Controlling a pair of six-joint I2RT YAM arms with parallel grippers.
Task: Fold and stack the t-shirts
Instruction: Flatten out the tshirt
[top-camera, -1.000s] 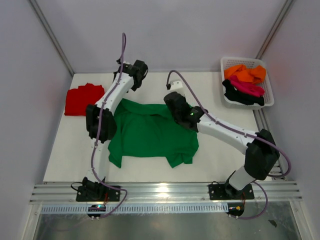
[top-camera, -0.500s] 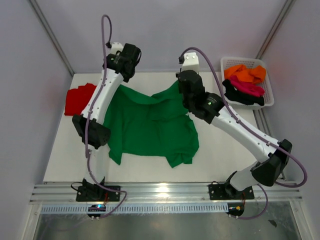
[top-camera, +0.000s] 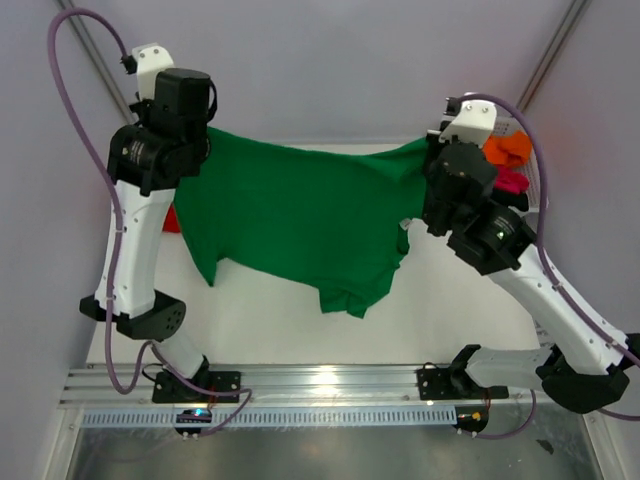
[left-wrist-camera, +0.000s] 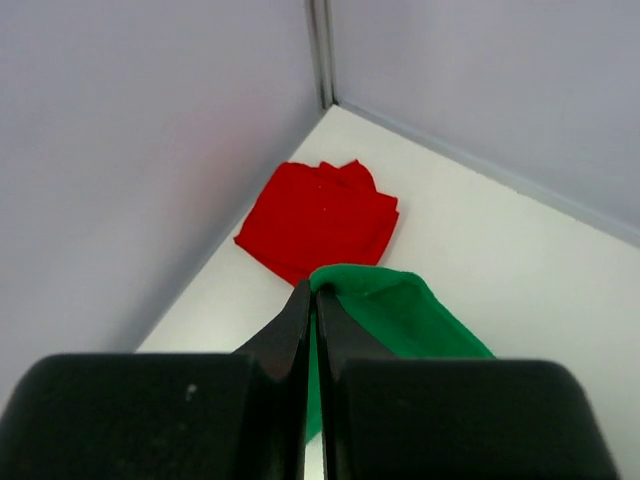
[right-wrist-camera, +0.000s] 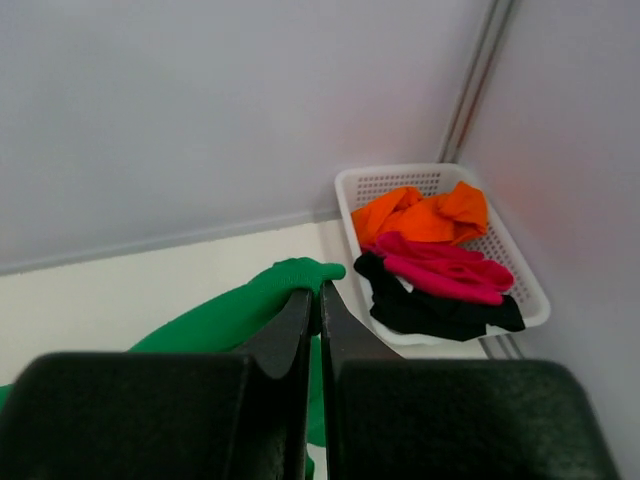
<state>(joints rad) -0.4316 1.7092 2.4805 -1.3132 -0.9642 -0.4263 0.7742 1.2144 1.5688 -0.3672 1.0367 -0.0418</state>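
At the far left corner of the table (left-wrist-camera: 540, 250) the red t-shirt (left-wrist-camera: 320, 215) lies folded flat. Just right of it, the left gripper (left-wrist-camera: 312, 297) is clamped tight on one edge of the green t-shirt (top-camera: 300, 215). The shirt is held up off the table, spread wide. Its long axis runs left to right, the top edge is stretched between both arms, and the loose cloth hangs toward the near side. The right gripper (right-wrist-camera: 320, 292) pinches the opposite edge. Furthest right, the white basket (right-wrist-camera: 400, 182) holds the orange (right-wrist-camera: 430, 215), magenta (right-wrist-camera: 440, 265) and black (right-wrist-camera: 430, 310) shirts, crumpled
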